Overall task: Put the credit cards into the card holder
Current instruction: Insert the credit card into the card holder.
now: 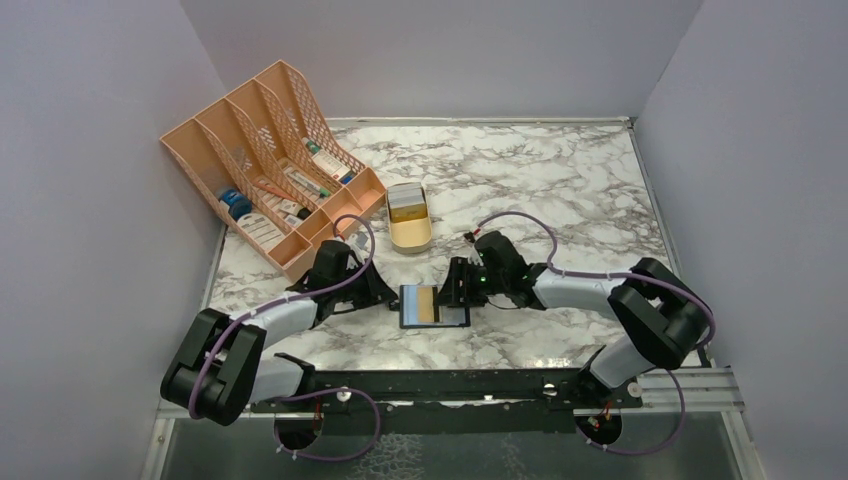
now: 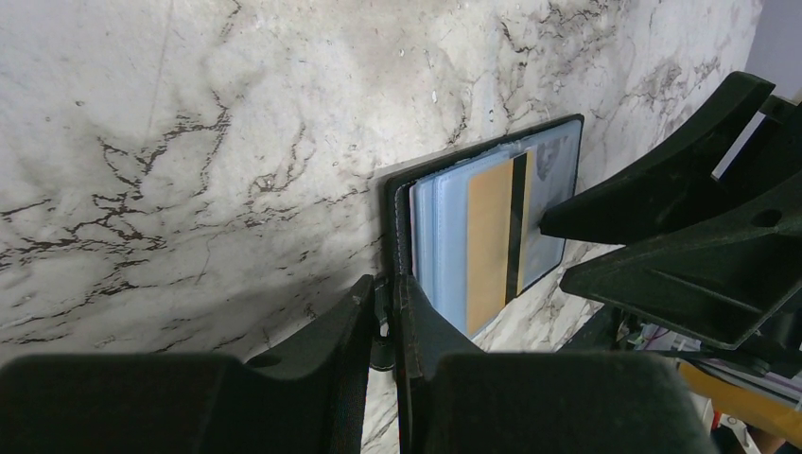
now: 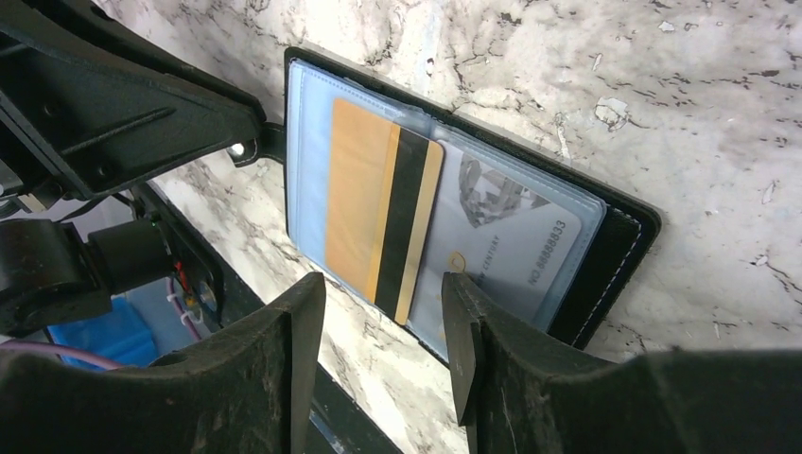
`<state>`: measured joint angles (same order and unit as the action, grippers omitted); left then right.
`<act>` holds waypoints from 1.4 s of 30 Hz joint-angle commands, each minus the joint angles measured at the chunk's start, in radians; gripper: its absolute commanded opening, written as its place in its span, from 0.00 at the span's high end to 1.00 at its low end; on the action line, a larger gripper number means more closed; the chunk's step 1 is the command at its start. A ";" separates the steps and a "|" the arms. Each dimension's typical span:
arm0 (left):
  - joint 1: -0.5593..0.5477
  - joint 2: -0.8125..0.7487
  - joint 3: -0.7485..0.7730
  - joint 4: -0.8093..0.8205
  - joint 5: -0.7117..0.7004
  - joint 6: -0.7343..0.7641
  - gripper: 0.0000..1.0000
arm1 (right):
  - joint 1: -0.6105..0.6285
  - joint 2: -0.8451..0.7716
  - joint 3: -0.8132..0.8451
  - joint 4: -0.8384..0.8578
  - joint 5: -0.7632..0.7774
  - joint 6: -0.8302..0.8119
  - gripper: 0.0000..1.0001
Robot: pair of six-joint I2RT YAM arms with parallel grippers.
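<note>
Holding the open card holder (image 1: 457,308) by its left edge with our left gripper, our open right gripper over its cards, at the near middle of the table.

On our marble table (image 1: 560,190), a peach file organiser (image 1: 270,170) stands at the far left and a tan oval tin (image 1: 408,218) just beside it. Nearer our bases, the card holder lies flat and spread open, its long axis running left to right from one gripper to the other. Our left gripper (image 2: 388,303) has its fingers pressed together on the holder's left edge. Our right gripper (image 3: 378,293) sits at the opposite side with its fingers spread. The gold card (image 3: 364,199) lies on the blue-grey lining, and its black stripe and long axis run crosswise to the holder, pointing toward the back wall in the top view. Beside it, partly overlapped, a grey card (image 3: 515,236) sits behind clear plastic.
</note>
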<state>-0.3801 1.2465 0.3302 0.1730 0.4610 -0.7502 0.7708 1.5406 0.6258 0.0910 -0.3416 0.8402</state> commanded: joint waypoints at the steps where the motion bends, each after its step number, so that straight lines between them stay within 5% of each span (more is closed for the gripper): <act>1: -0.006 -0.021 -0.021 0.031 0.017 -0.009 0.84 | 0.002 0.025 0.012 0.005 -0.009 0.000 0.50; 20: -0.012 -0.043 -0.033 0.041 0.011 -0.027 0.84 | 0.040 0.127 0.057 0.116 -0.063 0.066 0.57; 27: -0.014 -0.031 -0.042 0.073 0.010 -0.036 0.84 | 0.048 0.148 0.052 0.177 -0.069 0.062 0.67; 42: -0.016 0.040 0.001 0.084 0.011 -0.012 0.84 | 0.053 0.182 0.121 0.084 -0.036 -0.069 0.74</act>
<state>-0.3885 1.2579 0.3008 0.2268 0.4610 -0.7757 0.8127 1.7077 0.7177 0.2008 -0.3923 0.8333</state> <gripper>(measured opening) 0.160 0.271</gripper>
